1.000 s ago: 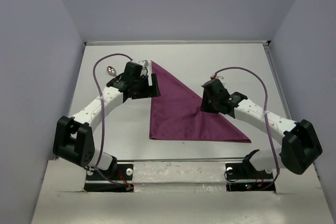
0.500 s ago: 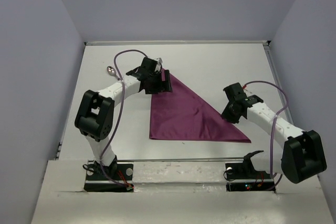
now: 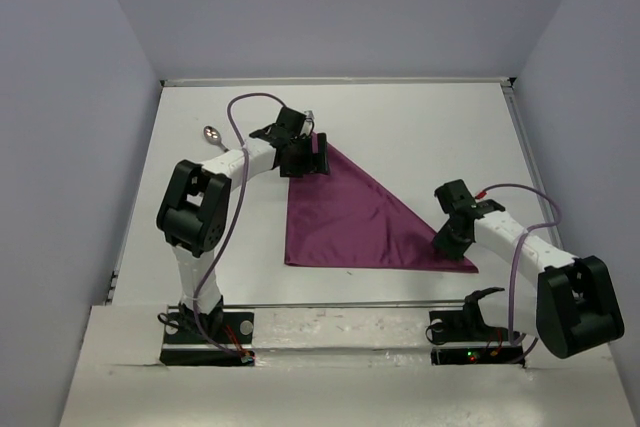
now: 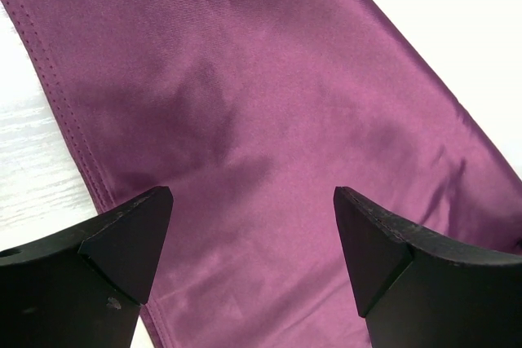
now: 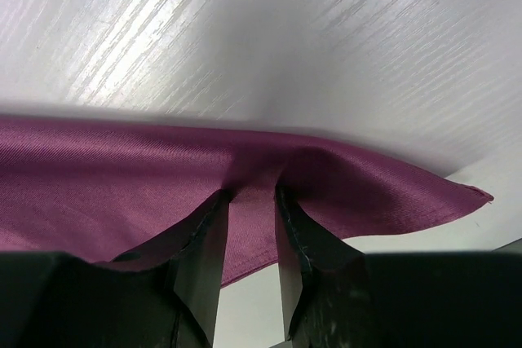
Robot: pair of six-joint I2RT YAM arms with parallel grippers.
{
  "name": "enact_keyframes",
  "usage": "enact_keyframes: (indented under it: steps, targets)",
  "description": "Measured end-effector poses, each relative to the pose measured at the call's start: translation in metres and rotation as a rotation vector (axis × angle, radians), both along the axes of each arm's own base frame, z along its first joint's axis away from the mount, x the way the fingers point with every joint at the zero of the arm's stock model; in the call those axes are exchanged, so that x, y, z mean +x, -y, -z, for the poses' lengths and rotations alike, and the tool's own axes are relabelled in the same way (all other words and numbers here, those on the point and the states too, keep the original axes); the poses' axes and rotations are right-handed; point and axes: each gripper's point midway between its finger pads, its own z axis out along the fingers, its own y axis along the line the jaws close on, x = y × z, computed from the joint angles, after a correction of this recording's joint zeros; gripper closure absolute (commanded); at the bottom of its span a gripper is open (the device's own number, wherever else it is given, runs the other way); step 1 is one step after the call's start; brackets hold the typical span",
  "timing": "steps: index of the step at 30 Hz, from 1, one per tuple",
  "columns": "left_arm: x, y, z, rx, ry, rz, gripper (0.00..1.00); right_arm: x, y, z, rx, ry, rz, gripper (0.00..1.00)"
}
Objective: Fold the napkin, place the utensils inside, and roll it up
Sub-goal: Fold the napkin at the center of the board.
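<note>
The plum-purple napkin point(image 3: 345, 217) lies folded into a triangle in the middle of the table. My left gripper point(image 3: 312, 154) hovers open over its top corner, and in the left wrist view the cloth point(image 4: 269, 103) fills the wide gap between the jaws of the left gripper point(image 4: 253, 201). My right gripper point(image 3: 447, 240) is down at the napkin's right corner. Its jaws stand a narrow gap apart, tips pressed into the puckered cloth point(image 5: 122, 169), with a flat strip of cloth in the right gripper point(image 5: 251, 193). One of the utensils, a grey spoon point(image 3: 212, 133), lies at the far left.
White walls box in the table on the left, back and right. A metal rail point(image 3: 520, 137) runs along the table's right edge. Purple cables point(image 3: 235, 112) loop above both arms.
My left gripper swung right to the napkin's top corner. My right gripper slid from the middle of the diagonal edge down to the right corner and lowered onto the cloth.
</note>
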Motion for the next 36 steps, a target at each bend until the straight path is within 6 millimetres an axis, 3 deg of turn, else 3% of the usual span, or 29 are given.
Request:
enact_keyframes:
  steps: [6,13,18,23,27,32,36]
  targets:
    - [0.002,-0.007,0.010,0.028,-0.012,-0.010,0.07,0.001,-0.001,0.000,0.004,0.002,-0.007,0.65]
    - [0.018,-0.043,0.024,0.059,-0.034,-0.099,0.07,0.009,-0.008,0.003,0.016,-0.025,-0.076,0.65]
    - [0.023,-0.064,0.029,0.069,-0.035,-0.162,0.07,0.032,-0.016,0.001,0.020,-0.011,-0.137,0.65]
    - [0.018,-0.069,0.029,0.076,-0.028,-0.179,0.07,0.053,-0.020,0.000,0.012,0.023,-0.187,0.64]
    - [0.012,-0.073,0.029,0.084,-0.038,-0.185,0.07,0.058,-0.021,-0.003,0.009,0.041,-0.209,0.62]
    - [0.007,-0.076,0.014,0.095,-0.039,-0.190,0.07,0.063,-0.020,-0.016,0.004,0.094,-0.207,0.61]
    - [0.023,-0.069,-0.019,0.067,0.028,-0.185,0.08,0.074,-0.011,-0.043,-0.039,0.182,-0.178,0.61]
